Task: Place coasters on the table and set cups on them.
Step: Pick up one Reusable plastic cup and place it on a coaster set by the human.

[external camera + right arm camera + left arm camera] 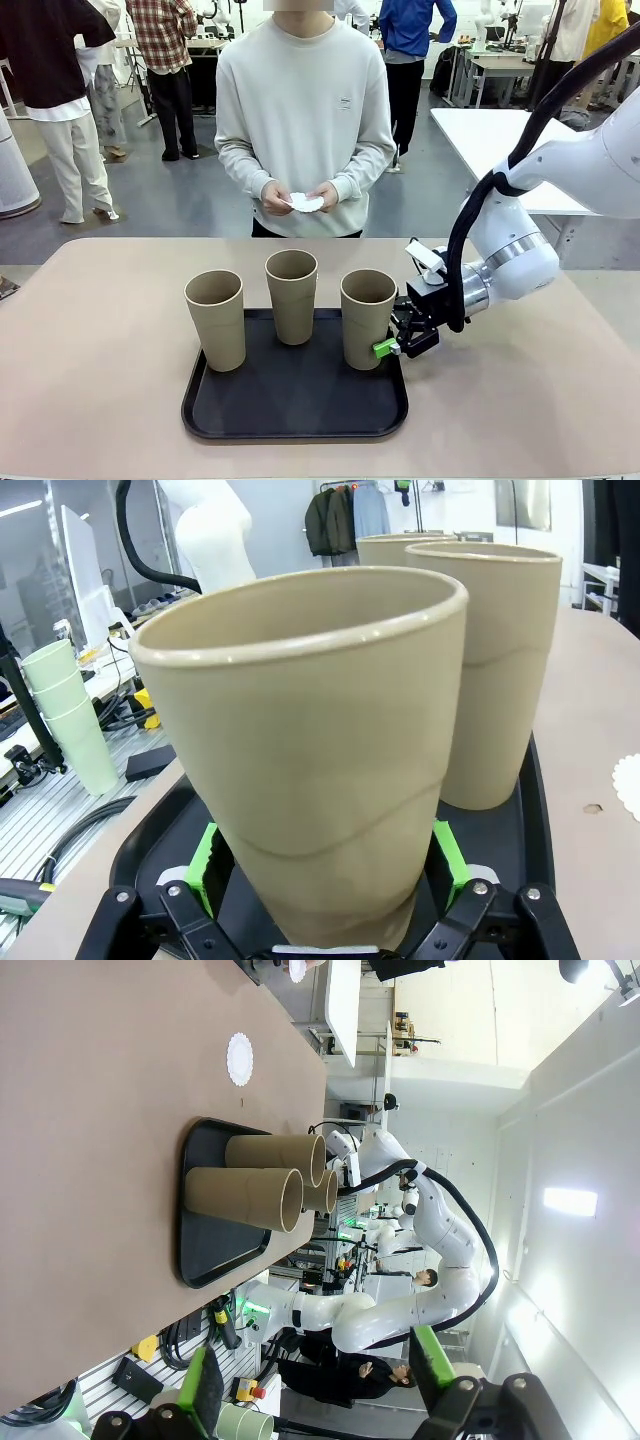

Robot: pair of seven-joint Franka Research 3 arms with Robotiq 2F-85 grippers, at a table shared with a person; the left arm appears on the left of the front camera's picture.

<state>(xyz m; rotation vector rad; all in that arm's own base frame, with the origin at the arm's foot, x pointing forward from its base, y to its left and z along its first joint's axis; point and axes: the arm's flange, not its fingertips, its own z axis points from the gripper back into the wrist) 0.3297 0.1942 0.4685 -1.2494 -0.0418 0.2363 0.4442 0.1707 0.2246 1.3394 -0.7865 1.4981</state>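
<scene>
Tan empty cups stand in black tray; released right end effector straddles one.

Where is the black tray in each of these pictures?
Front view: the black tray lies low in the middle, on the table.
Left wrist view: turned sideways, left of centre.
Right wrist view: along the bottom, under the cups.
Shared landmark: the three tan cups standing on it.
</scene>
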